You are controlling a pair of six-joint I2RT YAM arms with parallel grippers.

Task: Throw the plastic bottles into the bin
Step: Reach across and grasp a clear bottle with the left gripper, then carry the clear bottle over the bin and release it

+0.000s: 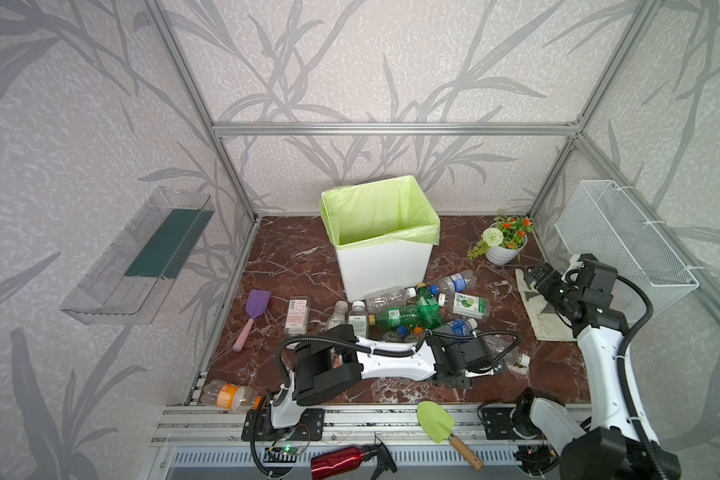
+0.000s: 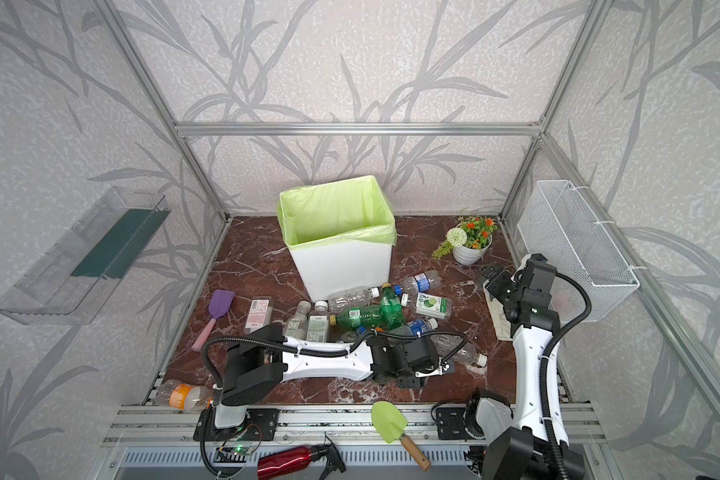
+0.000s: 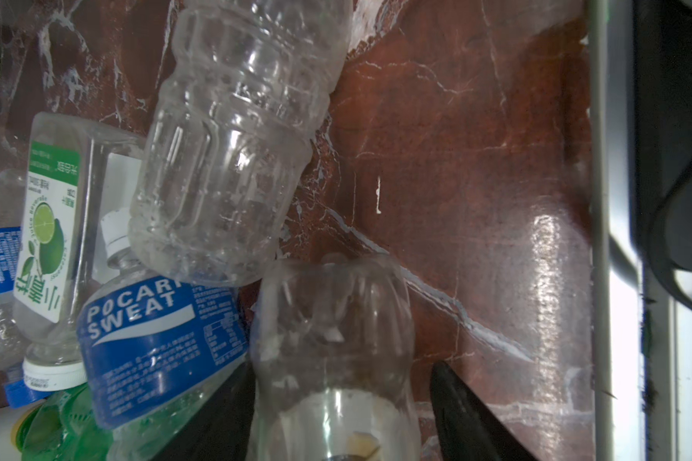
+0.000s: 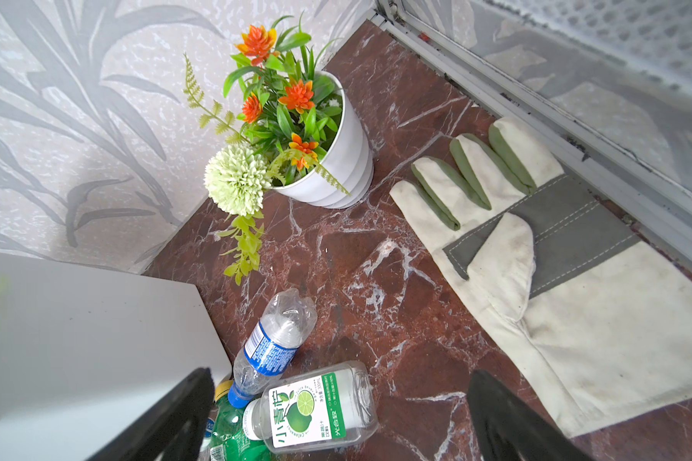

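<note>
Plastic bottles (image 1: pixel 404 316) — heaped on the desk (image 1: pixel 292 257) before the bin (image 1: pixel 383 270).
Left claw (image 3: pixel 342 365) straddles a clear bottle (image 3: pixel 332 319), grip unconfirmed; right claw (image 4: pixel 342 373) wide open — empty.

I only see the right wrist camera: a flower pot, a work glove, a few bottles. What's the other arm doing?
Observer: The left gripper straddles a clear labelled plastic bottle; whether it grips, I cannot tell.
Visitor: Anything in the bin yet?
Observer: The white rectangular plastic bin with the light-green bag shows no bottle inside, though its bottom is hidden.
Visitor: Any strays?
Observer: A clear orange-labelled bottle lies alone at the front left.
</note>
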